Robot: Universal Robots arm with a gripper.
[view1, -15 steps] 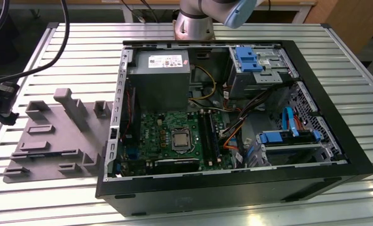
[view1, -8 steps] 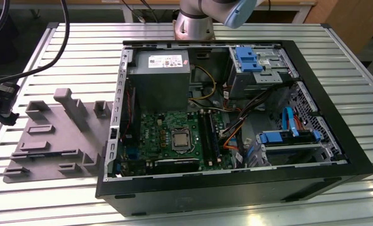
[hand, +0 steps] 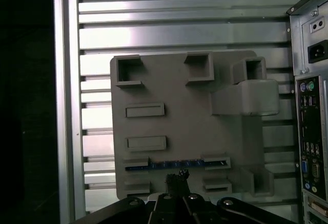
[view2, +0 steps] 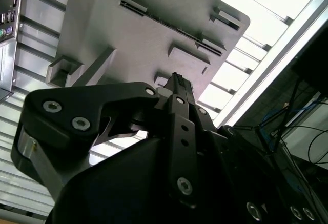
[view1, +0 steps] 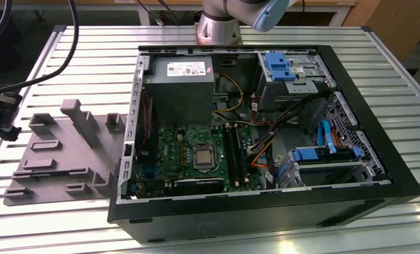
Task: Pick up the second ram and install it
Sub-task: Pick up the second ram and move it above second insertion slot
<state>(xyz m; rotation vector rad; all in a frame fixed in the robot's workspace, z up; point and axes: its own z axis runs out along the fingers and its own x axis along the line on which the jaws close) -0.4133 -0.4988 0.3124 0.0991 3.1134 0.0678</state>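
Exterior view, layout: the grey fixture point(view1: 61, 159) lies on the slatted bench point(view1: 379, 79) at nine o'clock from the open computer case point(view1: 266, 211), just beside its wall.
Exterior view, slots: the black memory slots point(view1: 236, 153) run twelve to six on the motherboard, and orange cables point(view1: 260, 151) crowd their three o'clock side.
Exterior view, room: there is open bench around the fixture, but it is tight inside the case.
Second wrist view, tool: the tool point(view2: 174, 79) hangs over the fixture with its fingertips together, gripping nothing.
First wrist view, second ram: the second ram point(hand: 174, 165), a blue strip, sits on edge between two holders of the fixture, well below the tool's tips. They do not touch.
First wrist view, edges: the case's rear panel point(hand: 310, 131) stands just beside the fixture, and a raised block point(hand: 246, 98) is near.
Risk: closed tips would likely butt the stick's top edge instead of straddling it. A skewed grip could jam it in its holders.
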